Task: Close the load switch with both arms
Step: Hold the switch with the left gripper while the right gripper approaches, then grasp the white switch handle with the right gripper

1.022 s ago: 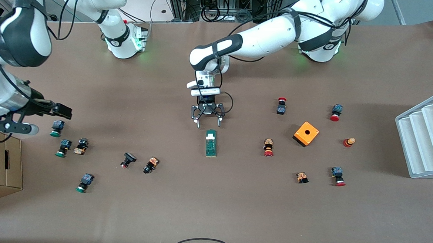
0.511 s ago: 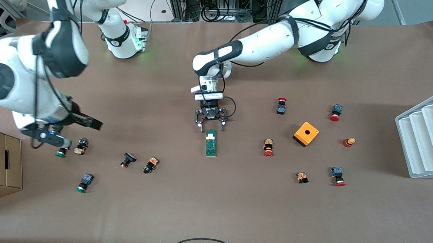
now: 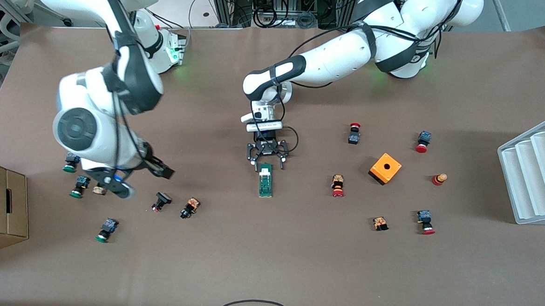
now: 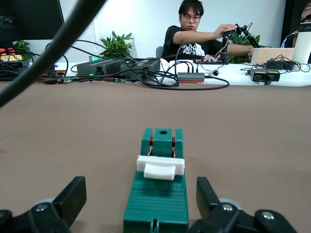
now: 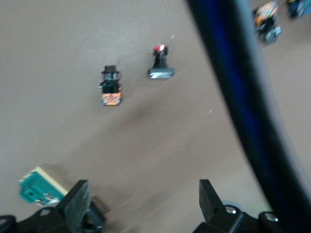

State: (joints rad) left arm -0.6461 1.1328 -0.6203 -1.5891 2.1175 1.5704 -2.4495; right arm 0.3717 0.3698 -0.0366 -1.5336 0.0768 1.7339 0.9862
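load switch [image 3: 265,180], end cropped, left gripper [image 3: 266,159] astride

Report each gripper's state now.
Left gripper: open, empty, at the slim green load switch end.
Right gripper: open, empty, over the brown table.

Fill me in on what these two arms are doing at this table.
Both arms are closing in on the load switch, a green bar with a white block lying mid-table. The left pincer hovers open just over the end of the switch nearest the robots' bases, its fingers straddling it without touching. The right pincer is open too, up in the air over the scattered push buttons toward the right arm's end. Nothing is gripped yet.
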